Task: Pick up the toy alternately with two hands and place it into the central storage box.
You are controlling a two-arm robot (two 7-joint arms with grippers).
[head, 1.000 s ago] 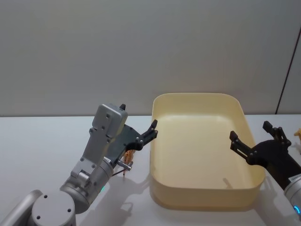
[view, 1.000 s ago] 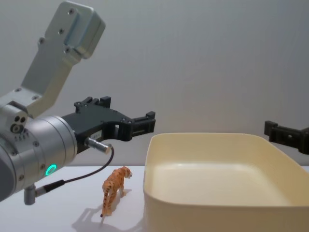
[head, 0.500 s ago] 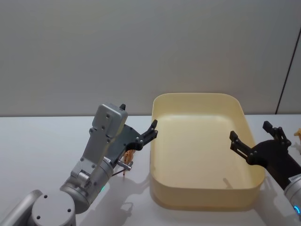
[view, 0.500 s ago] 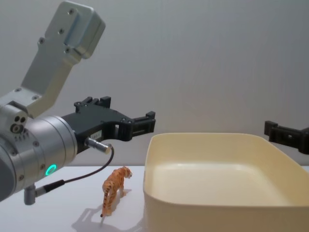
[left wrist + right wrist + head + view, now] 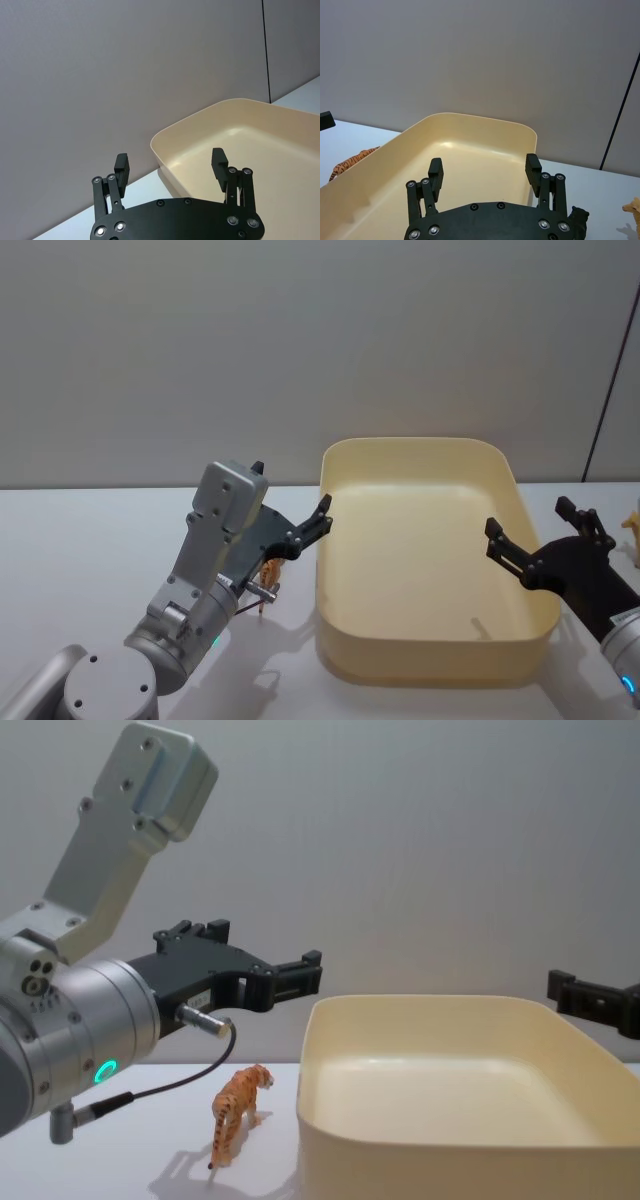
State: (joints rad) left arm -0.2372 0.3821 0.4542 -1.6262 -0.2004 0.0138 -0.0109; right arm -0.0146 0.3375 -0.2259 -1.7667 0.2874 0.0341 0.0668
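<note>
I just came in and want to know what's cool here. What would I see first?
The big cream-yellow storage box sits in the middle of the white table, with nothing inside it. A little orange tiger toy stands just left of it, below the open left gripper, while the open right gripper hovers by the box's right rim.

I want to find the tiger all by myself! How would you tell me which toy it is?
Find the big cream-yellow storage box in the middle of the white table. Just outside its wall on the robot's left, below the open left gripper, stands a small toy tiger. It alone is orange with dark stripes; the tan animal and the black animal are on the box's other side.
</note>
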